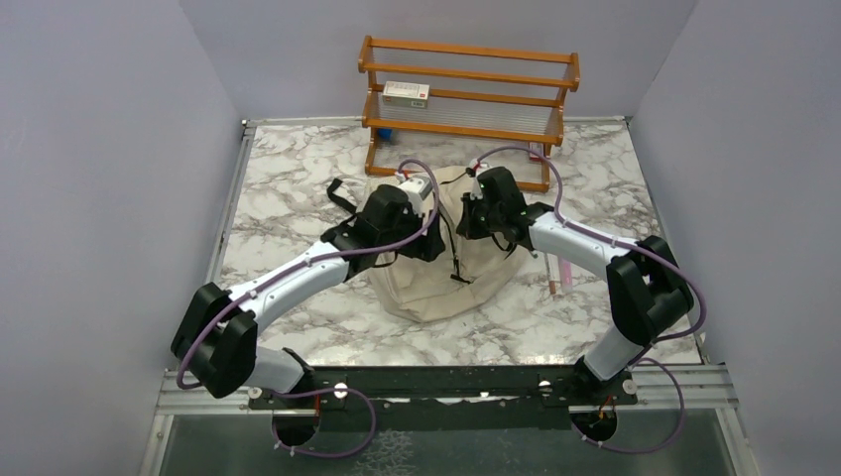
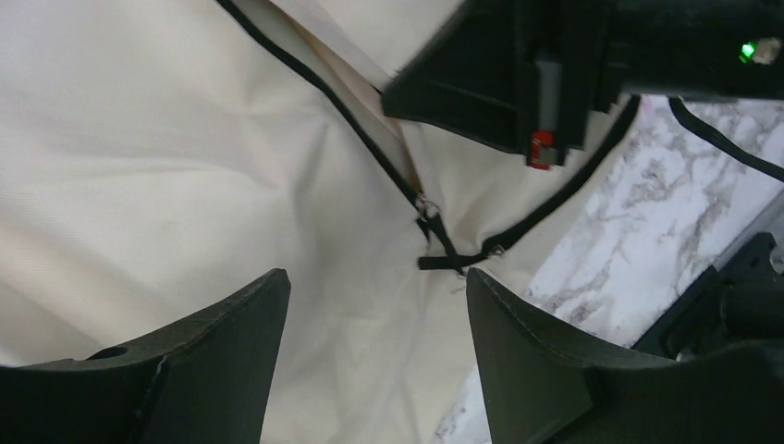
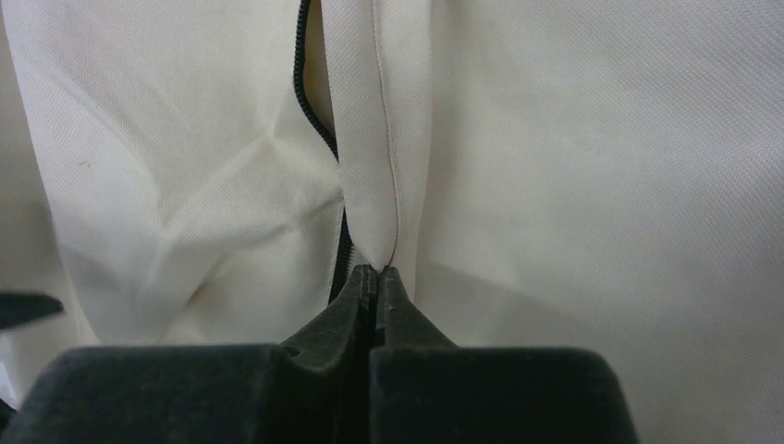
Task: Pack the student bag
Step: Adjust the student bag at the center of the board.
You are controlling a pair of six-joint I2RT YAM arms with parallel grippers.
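The student bag [image 1: 446, 283], a cream canvas backpack with black zippers, lies at the table's middle. My left gripper [image 1: 428, 220] hovers open over its left top; in the left wrist view its fingers [image 2: 231, 342] straddle bare cream cloth [image 2: 185, 166], with a black zipper line and pull tabs [image 2: 439, 242] just beyond. My right gripper [image 1: 474, 213] is over the bag's right top. In the right wrist view its jaws [image 3: 377, 274] are shut on a fold of the bag's cloth [image 3: 379, 139] beside the zipper [image 3: 314, 111]. The bag's inside is hidden.
A wooden rack [image 1: 466, 94] stands at the back with a small white box [image 1: 406, 94] on a shelf. A pink pen [image 1: 565, 268] lies right of the bag. A black strap [image 1: 340, 194] trails left. Marble tabletop [image 1: 288, 218] surrounds the bag.
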